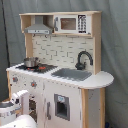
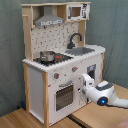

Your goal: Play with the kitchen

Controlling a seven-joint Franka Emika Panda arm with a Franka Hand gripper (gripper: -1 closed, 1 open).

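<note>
Second exterior view: the kitchen point(image 2: 60, 60) stands on a light wood floor point(image 2: 30, 117) against a grey curtain backdrop point(image 2: 10, 50), filling most of the picture, its white panels edged in pale wood. On its counter a small metal pot point(image 2: 47, 55) sits on the stove point(image 2: 54, 58), with the grey sink point(image 2: 82, 50) and black faucet point(image 2: 75, 39) to the second exterior view's right of it; above are the range hood point(image 2: 49, 20) and a microwave point(image 2: 76, 11). The white robot arm point(image 2: 107, 95) reaches in from the second exterior view's lower right, a blue light glowing on its wrist, and its gripper point(image 2: 83, 87) is at the front of the kitchen just beside the windowed oven door point(image 2: 64, 95), below the knobs point(image 2: 74, 69); whether its fingers are spread or closed, and whether they touch the door, cannot be told. In the first exterior view the kitchen point(image 1: 57, 65) is seen from the other side, the pot point(image 1: 31, 62) at the first exterior view's left, the sink point(image 1: 71, 74) and faucet point(image 1: 82, 59) toward the first exterior view's right, and the arm point(image 1: 15, 107) low at the first exterior view's bottom left, close against the lower front panel
</note>
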